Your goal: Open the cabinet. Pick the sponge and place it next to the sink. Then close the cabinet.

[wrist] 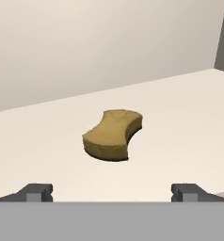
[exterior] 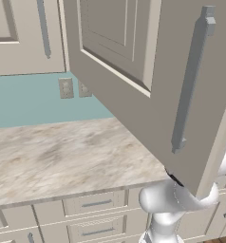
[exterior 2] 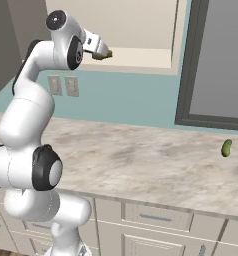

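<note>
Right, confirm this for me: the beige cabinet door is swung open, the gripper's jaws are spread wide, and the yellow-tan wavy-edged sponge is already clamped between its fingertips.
Not clamped. The hand view shows the yellow-tan wavy-edged sponge lying free on the pale shelf, ahead of the open gripper and untouched. The rest holds: the beige cabinet door stands open in the left base view.

Below me the cabinet shelf [wrist: 180, 108] is a pale cream, flat board, and the sponge [wrist: 112, 134] lies flat on it, alone, apart from the back wall. Lower in the room, the marbled beige countertop [exterior 2: 141, 165] runs along the wall; a small green pickle-like thing [exterior 2: 226, 147] rests on it towards its right end, near the dark frame.
</note>
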Available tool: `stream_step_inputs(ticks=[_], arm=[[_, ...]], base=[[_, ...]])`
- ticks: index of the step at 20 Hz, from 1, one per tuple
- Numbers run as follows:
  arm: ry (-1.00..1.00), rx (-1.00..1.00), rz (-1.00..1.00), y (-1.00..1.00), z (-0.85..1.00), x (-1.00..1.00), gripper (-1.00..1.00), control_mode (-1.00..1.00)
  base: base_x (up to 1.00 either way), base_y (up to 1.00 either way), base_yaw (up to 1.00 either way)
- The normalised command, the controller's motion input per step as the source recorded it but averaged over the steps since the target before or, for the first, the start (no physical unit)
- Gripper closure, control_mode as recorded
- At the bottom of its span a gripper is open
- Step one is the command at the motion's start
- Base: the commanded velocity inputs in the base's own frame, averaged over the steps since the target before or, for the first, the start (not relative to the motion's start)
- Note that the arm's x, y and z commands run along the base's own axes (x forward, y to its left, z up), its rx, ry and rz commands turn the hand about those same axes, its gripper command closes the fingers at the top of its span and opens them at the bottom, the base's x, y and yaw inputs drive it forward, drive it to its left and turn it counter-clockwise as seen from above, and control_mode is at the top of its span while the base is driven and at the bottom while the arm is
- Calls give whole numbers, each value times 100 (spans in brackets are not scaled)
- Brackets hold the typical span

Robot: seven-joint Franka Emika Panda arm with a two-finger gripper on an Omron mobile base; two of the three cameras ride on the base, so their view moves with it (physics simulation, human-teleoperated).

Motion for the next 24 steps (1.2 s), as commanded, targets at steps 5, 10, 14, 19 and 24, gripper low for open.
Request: stream_step_inputs(ticks=[5, 10, 14, 19, 24], arm=[[0, 0, 0, 0, 0, 30, -100, -100], [4, 0, 0, 0, -3, 35, -100, -100], [10, 0, 0, 0, -9, 32, -100, -100], [8, 0, 0, 0, -5, 25, -100, -100], [1, 0, 0, 0, 0, 21, -100, -100]], base=[[0, 0, 0], [0, 0, 0], [0, 0, 0], [0, 0, 0], [0, 0, 0]])
